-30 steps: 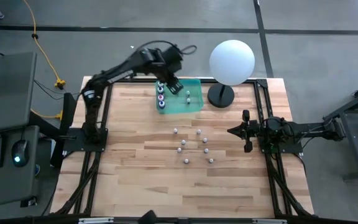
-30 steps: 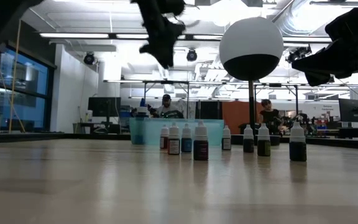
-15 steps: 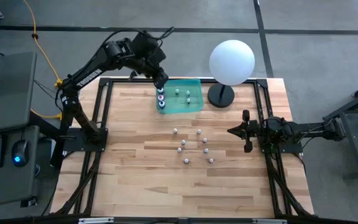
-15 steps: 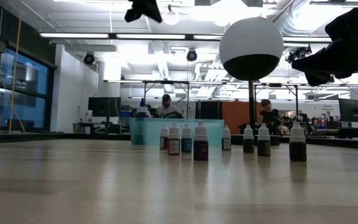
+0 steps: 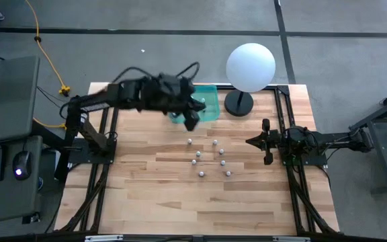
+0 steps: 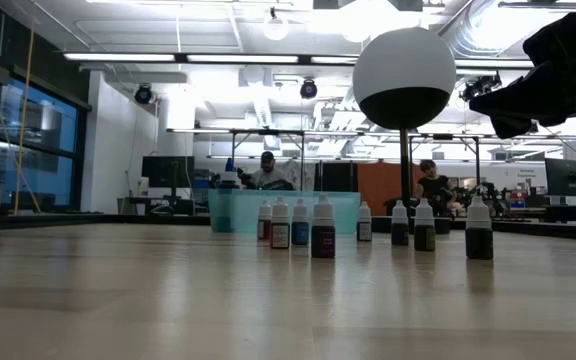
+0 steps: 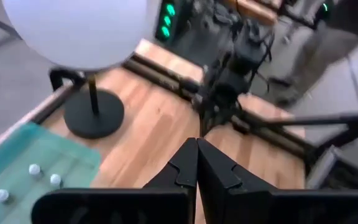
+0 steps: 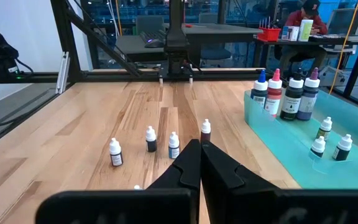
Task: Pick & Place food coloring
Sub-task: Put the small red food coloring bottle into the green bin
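Several tiny white-capped food coloring bottles stand upright on the wood table, also seen in the low view and the right wrist view. More bottles stand in the teal tray: small ones and larger ones with coloured bodies. My left gripper hangs shut and empty above the tray's near edge, high over the table; its fingers meet in the left wrist view. My right gripper waits shut at the table's right side.
A big white sphere on a black base stands at the far edge, right of the tray. Black frame rails run along both table sides. The near half of the table is bare wood. People sit at desks behind.
My left gripper, partly open before and now shut, rose from over the tray out of the low view's top, drew back toward the far-left corner, then swung toward the table's middle and now hangs over the tray's near edge. The bottles have kept their places.
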Motion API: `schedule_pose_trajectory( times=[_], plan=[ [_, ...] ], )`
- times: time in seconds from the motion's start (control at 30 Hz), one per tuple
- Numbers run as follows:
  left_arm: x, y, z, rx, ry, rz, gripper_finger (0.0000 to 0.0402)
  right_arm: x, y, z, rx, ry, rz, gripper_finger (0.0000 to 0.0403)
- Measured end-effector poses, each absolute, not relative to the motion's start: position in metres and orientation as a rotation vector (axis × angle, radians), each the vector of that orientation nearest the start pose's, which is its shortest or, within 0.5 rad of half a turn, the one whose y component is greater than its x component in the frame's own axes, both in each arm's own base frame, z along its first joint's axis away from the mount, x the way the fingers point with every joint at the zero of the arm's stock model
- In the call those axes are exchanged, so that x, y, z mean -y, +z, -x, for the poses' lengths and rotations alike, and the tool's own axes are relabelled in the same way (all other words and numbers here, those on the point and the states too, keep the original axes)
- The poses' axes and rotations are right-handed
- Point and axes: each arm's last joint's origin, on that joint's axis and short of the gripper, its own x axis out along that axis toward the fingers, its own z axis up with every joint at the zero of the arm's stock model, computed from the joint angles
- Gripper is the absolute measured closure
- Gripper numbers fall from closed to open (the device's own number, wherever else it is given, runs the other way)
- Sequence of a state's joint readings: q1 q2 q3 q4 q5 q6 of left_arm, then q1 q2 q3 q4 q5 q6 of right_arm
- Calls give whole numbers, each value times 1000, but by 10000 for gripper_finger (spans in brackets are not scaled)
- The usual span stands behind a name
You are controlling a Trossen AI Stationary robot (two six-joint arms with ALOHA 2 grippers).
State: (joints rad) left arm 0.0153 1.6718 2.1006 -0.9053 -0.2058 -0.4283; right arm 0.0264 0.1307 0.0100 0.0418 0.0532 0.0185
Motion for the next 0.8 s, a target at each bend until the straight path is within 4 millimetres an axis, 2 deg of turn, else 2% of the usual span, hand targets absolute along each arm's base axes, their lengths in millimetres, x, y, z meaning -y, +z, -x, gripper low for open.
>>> schedule_pose_trajectory(
  times=[0.13, 0.3, 0.43, 0.53, 0.67, 0.8],
  plan=[
    [18, 468, -351, -371, 379, 367, 401, -1, 160, -105, -80, -28, -15, 402],
    [49, 451, -378, -350, 331, 408, 401, -1, 160, -105, -79, -27, -15, 402],
    [71, 431, -393, -395, 327, 431, 401, -1, 160, -105, -78, -27, -15, 402],
    [89, 417, -413, -378, 230, 458, 401, -1, 160, -105, -78, -27, -15, 402],
    [102, 400, -442, -334, 66, 506, 401, -1, 160, -105, -78, -28, -15, 402],
    [104, 377, -457, -393, 51, 531, 401, -1, 160, -105, -78, -27, -15, 402]
  ],
)
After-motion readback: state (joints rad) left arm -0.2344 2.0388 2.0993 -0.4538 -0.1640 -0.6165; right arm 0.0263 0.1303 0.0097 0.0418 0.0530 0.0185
